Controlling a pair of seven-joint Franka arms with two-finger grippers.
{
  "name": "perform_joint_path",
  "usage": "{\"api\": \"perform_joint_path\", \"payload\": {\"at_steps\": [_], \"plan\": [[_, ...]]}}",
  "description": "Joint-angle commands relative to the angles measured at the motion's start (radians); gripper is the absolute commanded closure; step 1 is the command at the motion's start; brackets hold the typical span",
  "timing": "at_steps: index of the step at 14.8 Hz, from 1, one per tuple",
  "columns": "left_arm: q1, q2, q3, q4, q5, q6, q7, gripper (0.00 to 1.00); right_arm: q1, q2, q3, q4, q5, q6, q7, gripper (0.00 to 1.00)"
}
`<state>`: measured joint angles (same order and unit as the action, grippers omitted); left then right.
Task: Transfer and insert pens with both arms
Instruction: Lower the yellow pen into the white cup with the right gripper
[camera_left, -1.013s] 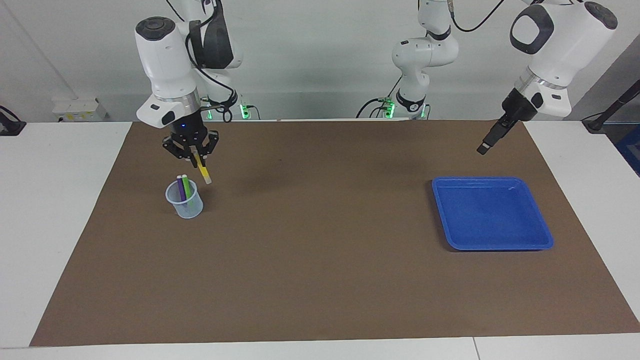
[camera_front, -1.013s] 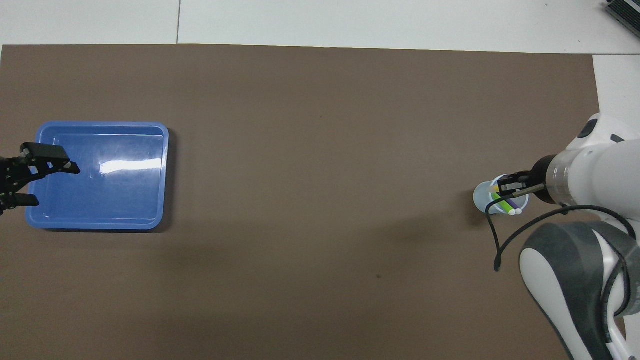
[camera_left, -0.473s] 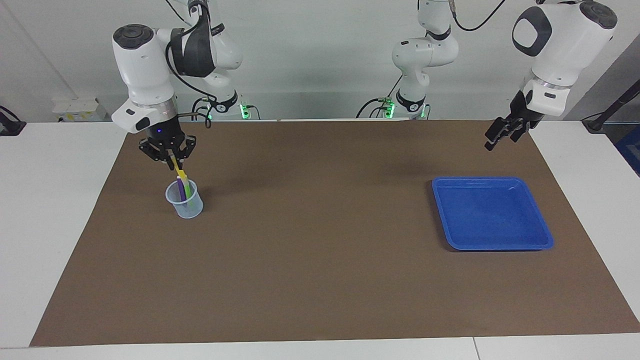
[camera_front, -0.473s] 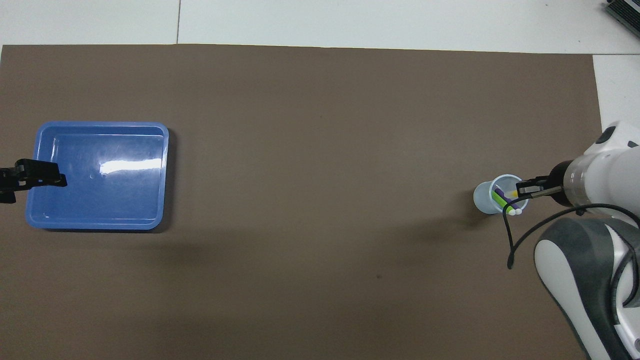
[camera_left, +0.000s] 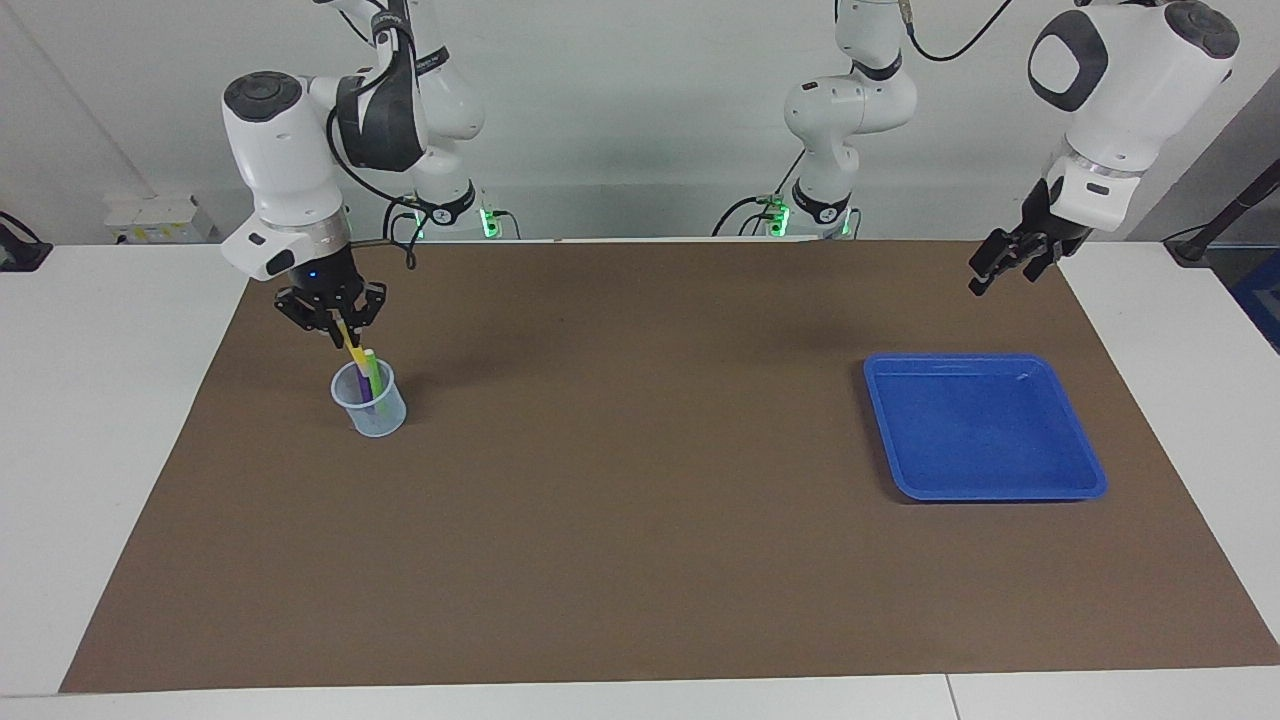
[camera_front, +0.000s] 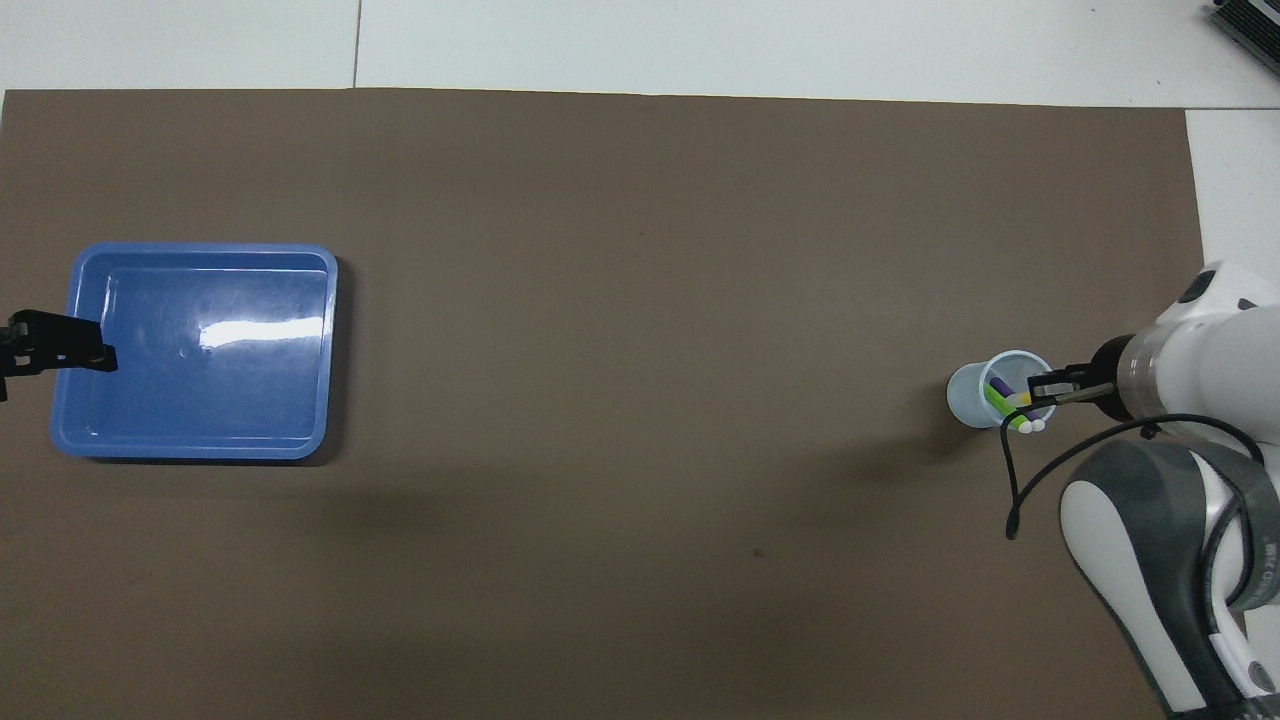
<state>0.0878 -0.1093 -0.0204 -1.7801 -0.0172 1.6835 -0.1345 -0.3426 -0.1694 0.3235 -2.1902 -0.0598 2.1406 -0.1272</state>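
Your desk (camera_left: 120, 480) carries a brown mat (camera_left: 640, 560), and on it you have two containers, well apart.

Item one: a clear plastic cup (camera_left: 372, 408) at the right arm's end of the mat. You have the purple pen (camera_left: 361, 384) and the green pen (camera_left: 373, 373) standing in it, both leaning, their pale cap ends up.

Item two: the yellow pen (camera_left: 350, 345). Your right pincer (camera_left: 335, 322) is clenched on its upper end, fingertips together on the shaft. The pen hangs tilted from the pincer, its lower end down among the other two pens at the cup's mouth. In the overhead view the yellow pen (camera_front: 1018, 398) shows inside the rim of the cup (camera_front: 970, 395), beside the purple pen (camera_front: 1000, 388) and the green pen (camera_front: 1003, 408), with the right pincer (camera_front: 1050, 387) over the cup's edge.

Item three: a blue tray (camera_left: 1090, 470) at the left arm's end of the mat, with nothing in it.

Item four: your left pincer (camera_left: 1000, 268), released, fingers spread, holding nothing. It hangs up in the air over the tray, well apart from every pen. From overhead, the left pincer (camera_front: 40, 345) shows over the outer edge of the tray (camera_front: 200, 448).
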Motion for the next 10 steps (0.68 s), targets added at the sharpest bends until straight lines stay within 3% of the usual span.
{"api": "perform_joint_path", "payload": {"at_steps": [1, 6, 8, 9, 10], "plan": [[0.001, 0.086, -0.004, 0.128, 0.031, -0.054, 0.012, 0.0, -0.033, -0.001, 0.014, -0.06, -0.018, 0.065, -0.011, 1.0], [-0.02, 0.19, -0.001, 0.224, 0.033, -0.054, 0.015, 0.0, -0.035, 0.06, 0.014, -0.059, -0.018, 0.119, -0.003, 1.0], [-0.048, 0.186, 0.011, 0.215, 0.029, -0.045, 0.016, 0.0, -0.036, 0.094, 0.014, -0.056, -0.018, 0.153, 0.029, 1.0], [-0.052, 0.185, 0.019, 0.214, 0.029, -0.051, 0.018, 0.0, -0.035, 0.109, 0.014, -0.051, -0.02, 0.157, 0.043, 0.9], [-0.057, 0.183, 0.033, 0.214, 0.029, -0.053, 0.018, 0.0, -0.035, 0.113, 0.014, -0.048, -0.02, 0.162, 0.043, 0.57]]}}
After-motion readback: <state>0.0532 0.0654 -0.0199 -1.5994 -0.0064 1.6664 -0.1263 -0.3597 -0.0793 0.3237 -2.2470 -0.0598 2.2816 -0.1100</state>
